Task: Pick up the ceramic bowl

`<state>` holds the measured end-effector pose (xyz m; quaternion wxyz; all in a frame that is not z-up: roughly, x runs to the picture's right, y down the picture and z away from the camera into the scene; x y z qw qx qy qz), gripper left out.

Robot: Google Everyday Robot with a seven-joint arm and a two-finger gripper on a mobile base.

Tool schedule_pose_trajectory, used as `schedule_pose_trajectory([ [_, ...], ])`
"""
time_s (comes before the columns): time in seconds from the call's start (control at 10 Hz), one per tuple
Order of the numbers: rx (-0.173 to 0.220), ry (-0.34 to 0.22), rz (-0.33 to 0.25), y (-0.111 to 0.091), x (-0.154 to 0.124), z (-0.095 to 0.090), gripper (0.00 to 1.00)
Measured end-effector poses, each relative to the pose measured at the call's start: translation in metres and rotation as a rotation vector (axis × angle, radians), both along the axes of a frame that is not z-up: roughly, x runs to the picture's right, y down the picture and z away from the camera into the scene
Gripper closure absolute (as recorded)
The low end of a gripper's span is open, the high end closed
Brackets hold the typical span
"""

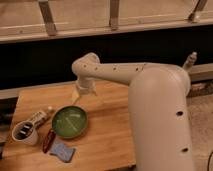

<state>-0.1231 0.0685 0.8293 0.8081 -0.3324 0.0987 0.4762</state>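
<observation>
Arm point(125, 72) extended left, hand point(82, 96) pointing downward

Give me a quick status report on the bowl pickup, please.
Gripper over the table, just beyond the ceramic bowl, apart from it. Bowl sits on the table, unlifted. Near its left side: mug, red item, blue sponge.

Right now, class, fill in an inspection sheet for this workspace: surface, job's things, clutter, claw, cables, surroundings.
Surface: light wooden tabletop.
Job's things: wide glossy green ceramic bowl, upright, left of centre.
Clutter: white cylindrical mug, red oblong item, blue cloth pad, pale tube, all near the bowl's left.
Claw: the arm's claw hangs beyond the bowl, apart from it.
Cables: nothing seen.
Surroundings: dark wall panel, pale railing posts above.
</observation>
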Motion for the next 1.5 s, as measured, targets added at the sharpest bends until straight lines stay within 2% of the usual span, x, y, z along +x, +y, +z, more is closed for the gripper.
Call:
schedule_pose_trajectory([
  [0.3,-0.057,-0.018,-0.025,0.029,-0.008,0.014,0.2],
  [0.8,-0.141,-0.057,-0.013,0.074,-0.018,0.044,0.22],
  [1.1,-0.16,-0.07,-0.012,0.081,-0.021,0.046,0.5],
  [1.2,-0.163,-0.072,-0.012,0.082,-0.021,0.046,0.54],
  [1.3,-0.173,-0.087,-0.011,0.085,-0.022,0.045,0.77],
  [1.5,-0.169,-0.102,-0.001,0.083,-0.024,0.041,0.98],
])
